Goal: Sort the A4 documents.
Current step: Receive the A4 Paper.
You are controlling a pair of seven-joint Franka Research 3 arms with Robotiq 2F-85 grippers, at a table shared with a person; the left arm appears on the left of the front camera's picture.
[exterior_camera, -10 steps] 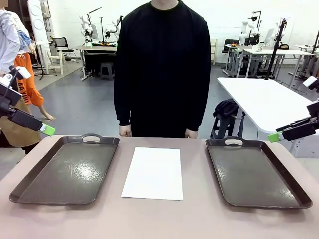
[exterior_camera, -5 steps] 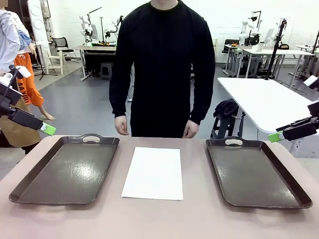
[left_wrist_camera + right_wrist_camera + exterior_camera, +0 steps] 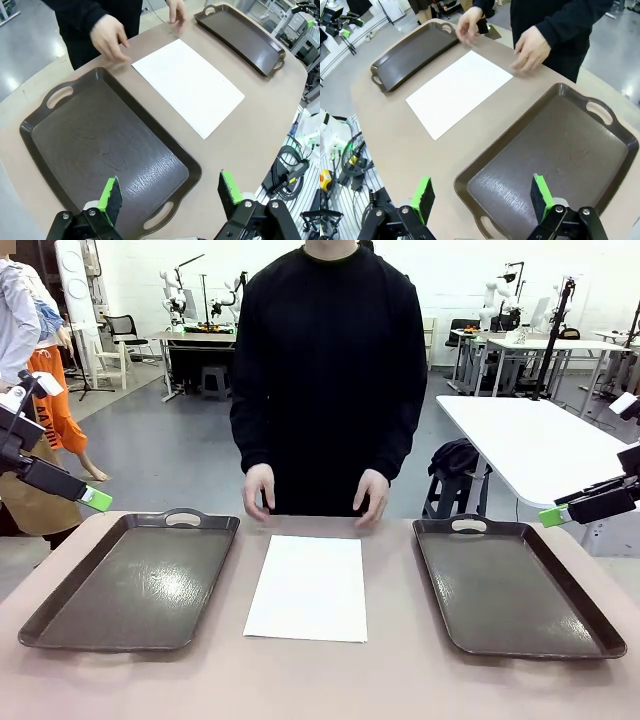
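A stack of white A4 documents [image 3: 308, 587] lies in the middle of the table, between two dark brown trays. In the left wrist view the documents [image 3: 190, 85] lie beyond the left tray [image 3: 100, 145]. My left gripper [image 3: 170, 192] hangs open and holds nothing above that tray's near end. My right gripper [image 3: 481, 196] is also open and holds nothing over the near end of the right tray [image 3: 555, 155], with the documents [image 3: 457, 92] to its left. From the front, the left gripper [image 3: 95, 500] and the right gripper [image 3: 552, 514] hover off the table's two sides.
A person in a black top stands at the far edge, with one hand [image 3: 258, 490] and the other hand [image 3: 372, 496] hovering just beyond the paper. The left tray [image 3: 130, 580] and right tray [image 3: 515, 585] hold nothing. Cables [image 3: 290, 167] hang beside the table.
The person's hands have come up from their sides to the table's far edge near the paper. Both arms and the paper have stayed still.
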